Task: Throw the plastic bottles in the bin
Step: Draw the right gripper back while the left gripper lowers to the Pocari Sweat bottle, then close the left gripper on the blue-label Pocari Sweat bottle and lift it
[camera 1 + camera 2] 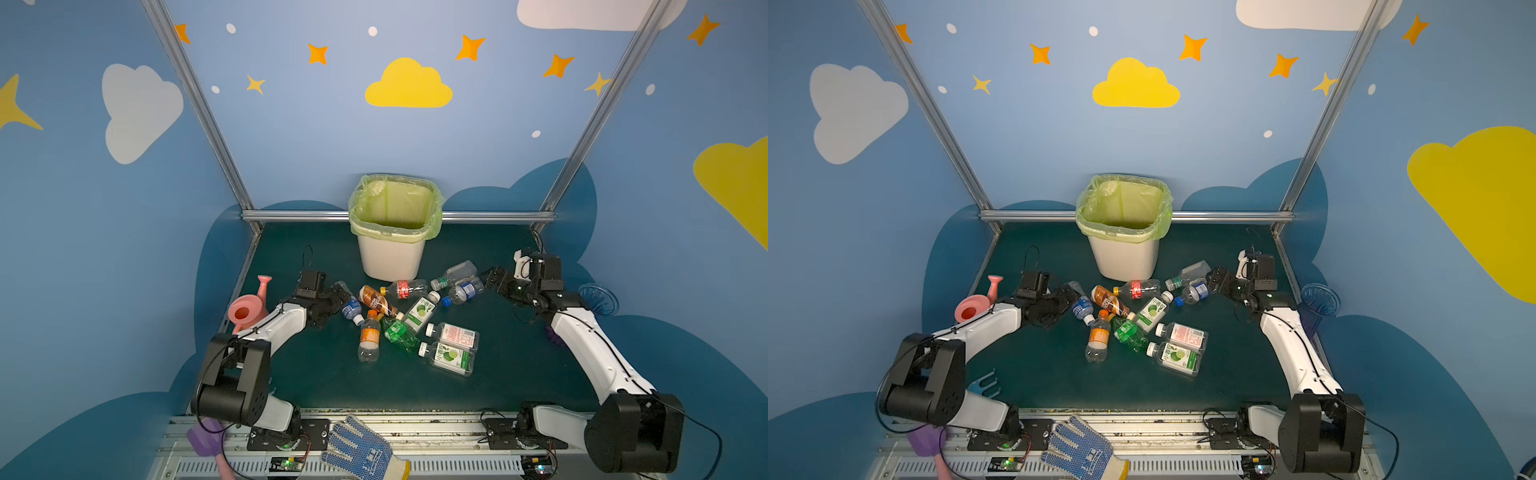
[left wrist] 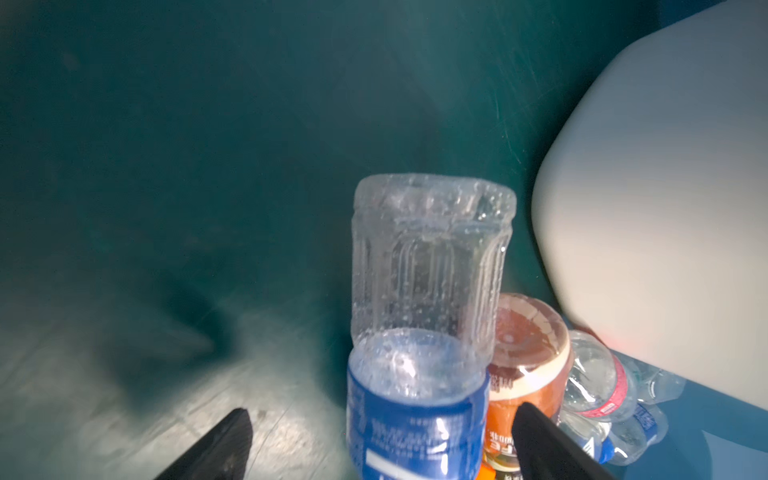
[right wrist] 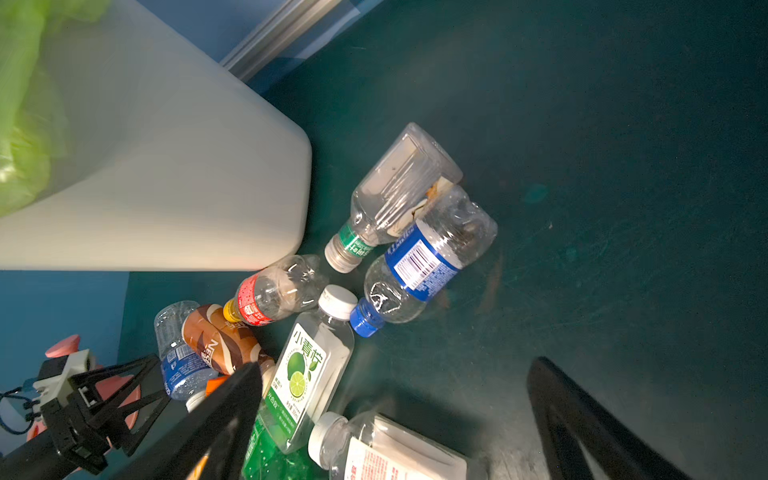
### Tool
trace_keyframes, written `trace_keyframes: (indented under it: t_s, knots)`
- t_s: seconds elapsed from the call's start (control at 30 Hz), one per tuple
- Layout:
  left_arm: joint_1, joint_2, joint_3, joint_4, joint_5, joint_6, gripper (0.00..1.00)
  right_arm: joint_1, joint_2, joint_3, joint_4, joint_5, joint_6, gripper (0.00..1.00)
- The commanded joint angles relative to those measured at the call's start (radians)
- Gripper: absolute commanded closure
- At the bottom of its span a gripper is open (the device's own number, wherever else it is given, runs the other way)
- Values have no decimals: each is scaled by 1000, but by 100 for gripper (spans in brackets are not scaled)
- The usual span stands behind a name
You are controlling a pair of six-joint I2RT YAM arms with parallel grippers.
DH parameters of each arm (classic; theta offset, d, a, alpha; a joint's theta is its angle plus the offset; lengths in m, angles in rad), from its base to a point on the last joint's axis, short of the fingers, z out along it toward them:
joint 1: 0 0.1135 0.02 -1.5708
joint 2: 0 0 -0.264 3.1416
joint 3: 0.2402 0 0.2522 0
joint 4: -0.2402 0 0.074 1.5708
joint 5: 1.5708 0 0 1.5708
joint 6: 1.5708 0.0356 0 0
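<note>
Since the left gripper [image 2: 380, 440] sat with jaws apart astride the blue-label bottle [image 2: 428, 266], which lay on the table [image 1: 316, 374] with its long axis running away between the fingers [image 2: 548, 449], left was nearer. Bin [image 1: 390, 257] stood near. Right gripper [image 3: 395, 368] was spread, empty.

white arm links [image 1: 282, 322], black joint housings [image 1: 237, 382], thin black cables [image 1: 611, 349], black left tool [image 2: 382, 409]

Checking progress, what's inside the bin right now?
In the bin, only its yellow-green liner shows on the inner walls, nothing else. The bottom is hidden behind the front rim.
</note>
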Motion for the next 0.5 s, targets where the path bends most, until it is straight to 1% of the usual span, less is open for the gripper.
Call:
trace_keyframes:
  t_s: [0.0,0.13,0.37,0.47]
  knots:
    - [27,51,33,36,90,24,6,-12,-24,-24,39,-18,29,2]
    - [40,115,67,32,136,32,11,-18,-26,-30,34,-10,40,2]
    - [47,174,101,52,173,26,18,-22,-23,-30,30,1,47,2]
    - [51,200,101,75,189,16,19,-24,-18,-30,18,7,47,2]
